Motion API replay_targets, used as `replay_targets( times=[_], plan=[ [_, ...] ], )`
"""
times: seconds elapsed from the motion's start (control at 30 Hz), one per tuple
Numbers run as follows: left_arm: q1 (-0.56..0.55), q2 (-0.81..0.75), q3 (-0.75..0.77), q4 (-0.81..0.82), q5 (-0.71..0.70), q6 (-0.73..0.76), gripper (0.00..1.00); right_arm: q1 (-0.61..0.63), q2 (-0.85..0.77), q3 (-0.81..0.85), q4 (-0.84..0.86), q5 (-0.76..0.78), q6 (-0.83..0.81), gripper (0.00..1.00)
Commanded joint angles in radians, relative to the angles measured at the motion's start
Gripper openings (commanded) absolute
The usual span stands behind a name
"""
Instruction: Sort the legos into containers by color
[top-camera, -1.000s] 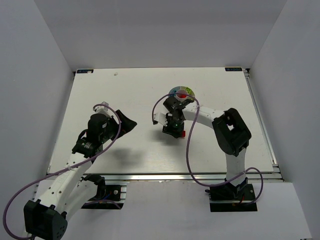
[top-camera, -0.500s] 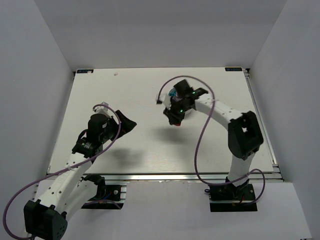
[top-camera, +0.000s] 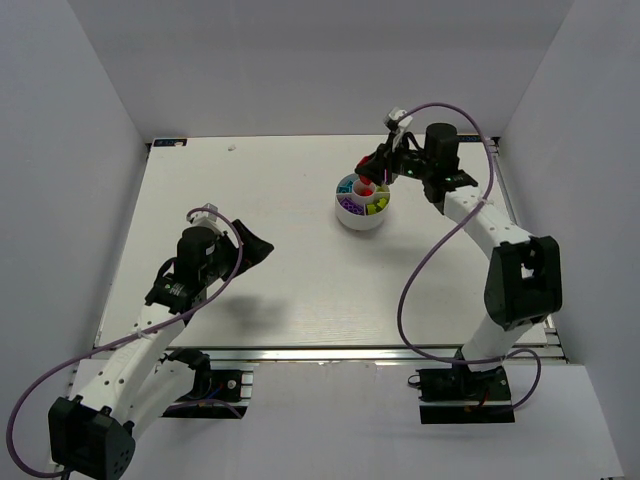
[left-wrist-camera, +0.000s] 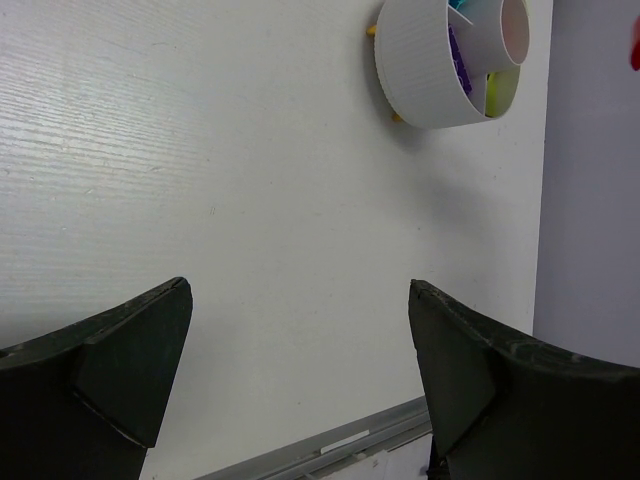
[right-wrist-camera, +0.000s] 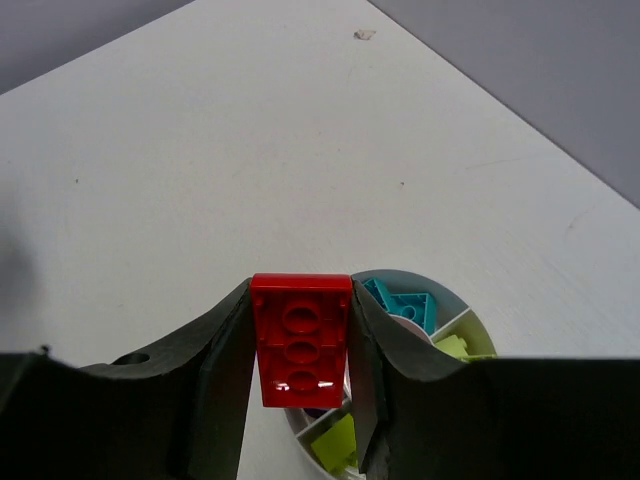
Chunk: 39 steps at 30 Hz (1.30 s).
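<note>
Counts first: two arms, one dish, and one brick in the air.

The right claw (right-wrist-camera: 300, 345) is clamped on a single small red studded plastic brick (right-wrist-camera: 300, 338). One finger presses each long side, and in the right wrist view its underside faces the camera, showing three round sockets in a row. It's held in the air above the small round white plastic dish with dividers (top-camera: 345, 218), over the dish's far rim in the top view and not touching it.

The dish sits on the white desk (top-camera: 250, 190), right of centre towards the back. From above I can make out four colours in it:
- cyan bricks (top-camera: 347, 185) at the far left
- purple bricks (top-camera: 349, 204) at the near left
- lime green bricks (top-camera: 376, 206) on the right
- a red brick in the round centre cup

The wrist view shows what looks like two cyan pieces, plus lime green in two spots. The fingers hide the rest, so I can't give an honest per-colour count.

The left claw (left-wrist-camera: 298, 305) has its jaws spread wide with nothing between them, only bare desk. It hangs over the left half of the desk, well away from the dish.
</note>
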Motion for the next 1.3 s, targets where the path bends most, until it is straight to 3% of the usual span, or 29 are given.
replay_targets(
  times=[0.0,0.27,0.53,0.83,0.93,0.97,1.07,1.27],
  plan=[
    [-0.003,-0.007,0.01,0.012,0.001,0.002,0.98,0.008,0.058,0.052,0.143,0.005,0.134,0.0],
    [-0.003,-0.023,-0.003,0.006,-0.004,-0.007,0.98,0.008,0.145,0.083,0.125,0.057,0.114,0.0],
    [-0.003,-0.005,0.003,0.012,0.002,0.004,0.98,0.01,0.205,0.1,0.099,0.08,0.031,0.07],
    [-0.003,0.016,0.008,0.021,0.008,0.005,0.98,0.008,0.254,0.118,0.089,0.094,-0.018,0.24],
    [-0.003,0.021,0.013,0.023,0.012,0.008,0.98,0.008,0.267,0.118,0.091,0.098,-0.028,0.38],
    [-0.003,0.021,0.016,0.021,0.012,0.008,0.98,0.008,0.267,0.116,0.089,0.097,-0.036,0.48],
    [-0.003,0.027,0.028,0.041,0.022,0.002,0.98,0.008,0.262,0.112,0.082,0.094,-0.05,0.61],
    [-0.003,0.064,0.086,0.052,0.027,0.017,0.98,0.004,0.216,0.107,0.063,0.083,-0.054,0.71]
  ],
)
